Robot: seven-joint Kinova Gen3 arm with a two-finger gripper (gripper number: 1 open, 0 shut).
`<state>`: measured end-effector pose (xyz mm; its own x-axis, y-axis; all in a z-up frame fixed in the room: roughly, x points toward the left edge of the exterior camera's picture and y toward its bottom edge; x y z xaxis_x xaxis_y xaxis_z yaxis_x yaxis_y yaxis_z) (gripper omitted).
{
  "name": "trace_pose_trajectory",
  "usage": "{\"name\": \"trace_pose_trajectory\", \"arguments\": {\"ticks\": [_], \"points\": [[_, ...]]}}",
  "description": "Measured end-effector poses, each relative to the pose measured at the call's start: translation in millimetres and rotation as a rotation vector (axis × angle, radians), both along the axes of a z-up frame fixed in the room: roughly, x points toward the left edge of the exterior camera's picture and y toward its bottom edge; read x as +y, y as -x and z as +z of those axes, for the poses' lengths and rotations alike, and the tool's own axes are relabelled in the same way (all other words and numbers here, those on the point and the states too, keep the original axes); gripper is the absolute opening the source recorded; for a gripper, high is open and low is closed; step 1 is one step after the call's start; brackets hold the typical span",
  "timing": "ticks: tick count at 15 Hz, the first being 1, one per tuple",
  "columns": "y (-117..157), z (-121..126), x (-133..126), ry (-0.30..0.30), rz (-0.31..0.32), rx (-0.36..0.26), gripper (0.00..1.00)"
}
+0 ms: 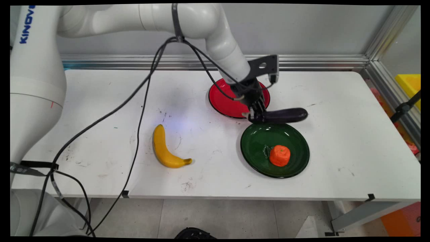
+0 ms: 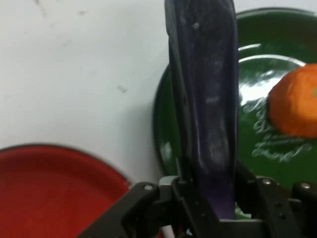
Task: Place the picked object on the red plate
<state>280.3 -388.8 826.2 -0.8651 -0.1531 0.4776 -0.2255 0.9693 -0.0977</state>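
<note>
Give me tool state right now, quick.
Tool: shut on the eggplant, gripping it at one end, above the table between the red plate and green plate.

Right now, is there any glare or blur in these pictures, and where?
Main view: sharp, evenly lit, with soft shadows under the banana and the green plate. Hand view: white glare streaks on the green plate, a dull sheen along the eggplant, and everything this close looks soft, the orange fruit and the red plate included.
</note>
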Motion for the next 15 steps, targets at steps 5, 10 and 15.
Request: {"name": "trace_pose_trajectory", "arguments": {"ticks": [5, 10, 15], "points": [[-27.3, 8.8, -20.5, 0.020, 0.041, -0.022, 0.00], [-54.3, 3.9, -45.7, 0.049, 0.066, -0.048, 0.00], [-71.9, -8.3, -65.3, 0.064, 0.081, -0.058, 0.00]]}}
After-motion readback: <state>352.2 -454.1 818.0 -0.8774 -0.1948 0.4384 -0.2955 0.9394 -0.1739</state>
